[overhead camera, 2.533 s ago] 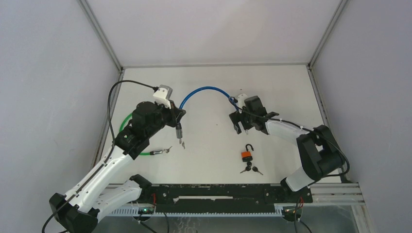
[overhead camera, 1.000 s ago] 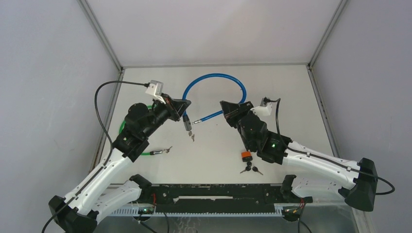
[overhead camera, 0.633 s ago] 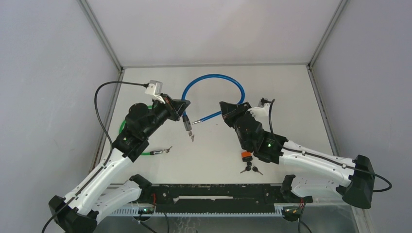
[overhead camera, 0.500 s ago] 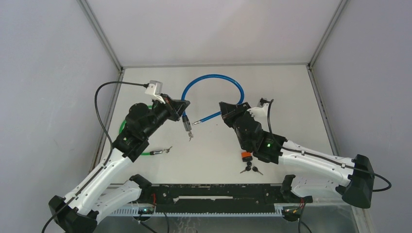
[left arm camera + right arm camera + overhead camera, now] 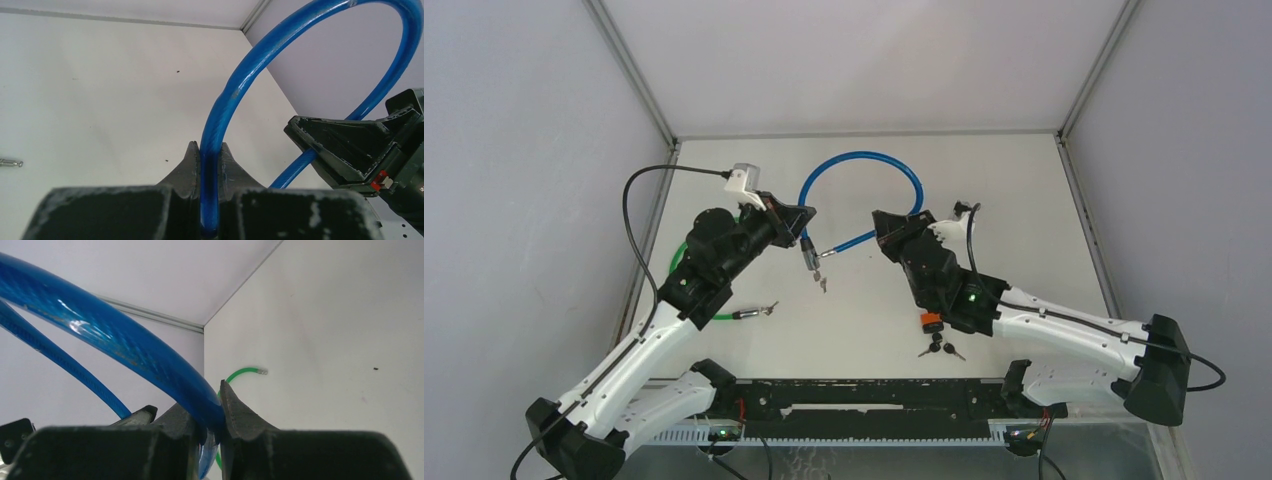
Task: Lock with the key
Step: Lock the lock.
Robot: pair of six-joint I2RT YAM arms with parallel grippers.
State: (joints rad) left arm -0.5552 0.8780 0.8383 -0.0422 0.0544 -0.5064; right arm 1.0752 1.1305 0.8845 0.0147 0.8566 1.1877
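Note:
A blue cable lock (image 5: 865,157) arcs over the back of the table between both grippers. My left gripper (image 5: 801,226) is shut on the cable just above its dark lock barrel (image 5: 807,256), from which small keys (image 5: 822,284) hang. The left wrist view shows the cable (image 5: 235,90) pinched between the jaws of that gripper (image 5: 207,149). My right gripper (image 5: 884,228) is shut on the cable's other end. The metal pin (image 5: 828,252) sticks out toward the barrel, its tip right at it. The right wrist view has the cable (image 5: 115,335) clamped in the right gripper (image 5: 206,404).
An orange padlock (image 5: 932,322) lies half under the right forearm, with black keys (image 5: 941,349) just in front of it. A green cable (image 5: 683,258) curls beneath the left arm, its metal end (image 5: 754,312) on the table. Frame rails (image 5: 864,133) border the table.
Since the earliest frame, the right arm has swung round and bent the cable into a loop, pin toward the barrel. Over the last second both arms have barely shifted.

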